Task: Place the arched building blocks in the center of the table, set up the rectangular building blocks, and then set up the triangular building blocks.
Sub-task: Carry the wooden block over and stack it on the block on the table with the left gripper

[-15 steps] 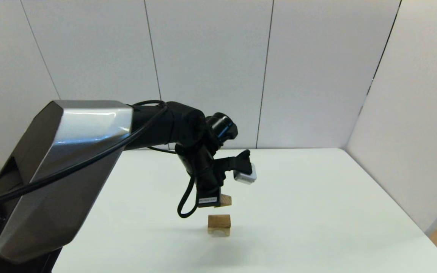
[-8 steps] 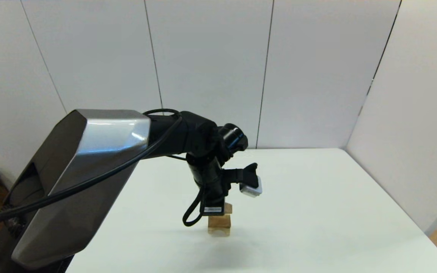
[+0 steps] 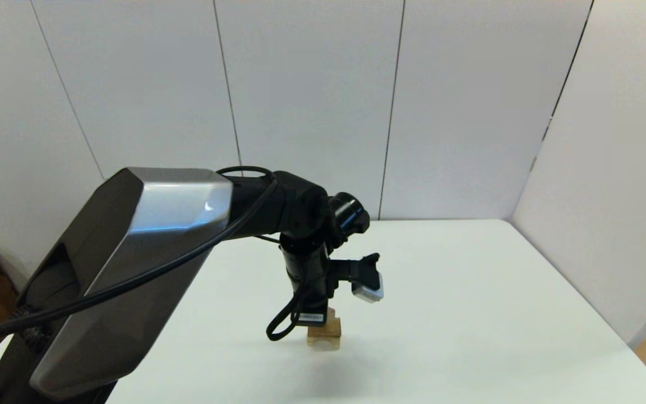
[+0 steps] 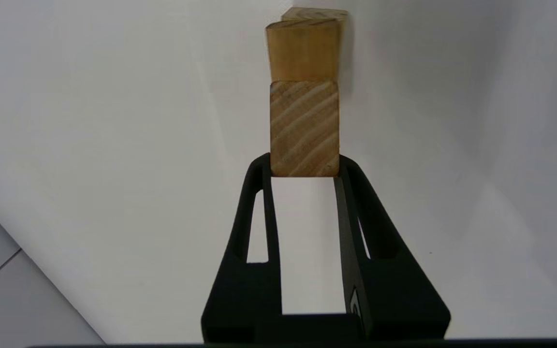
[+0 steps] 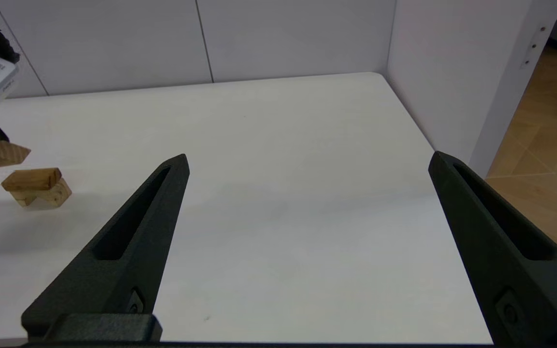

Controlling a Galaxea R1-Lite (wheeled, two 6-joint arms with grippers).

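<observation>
The triangular block (image 4: 304, 128) is clamped in my left claw (image 4: 302, 169), directly over the stack at mid-bench: brown rectangular slab (image 5: 32, 179) on the pale arched block (image 5: 44, 197). Over the last second I've brought it down from well above the stack to just over the slab. I judge that only the final set-down and release remain. From the head camera the wedge seems to touch; the right wrist camera shows a gap. My right claw (image 5: 307, 164) hangs wide apart, idle over the white bench (image 5: 283, 145).
</observation>
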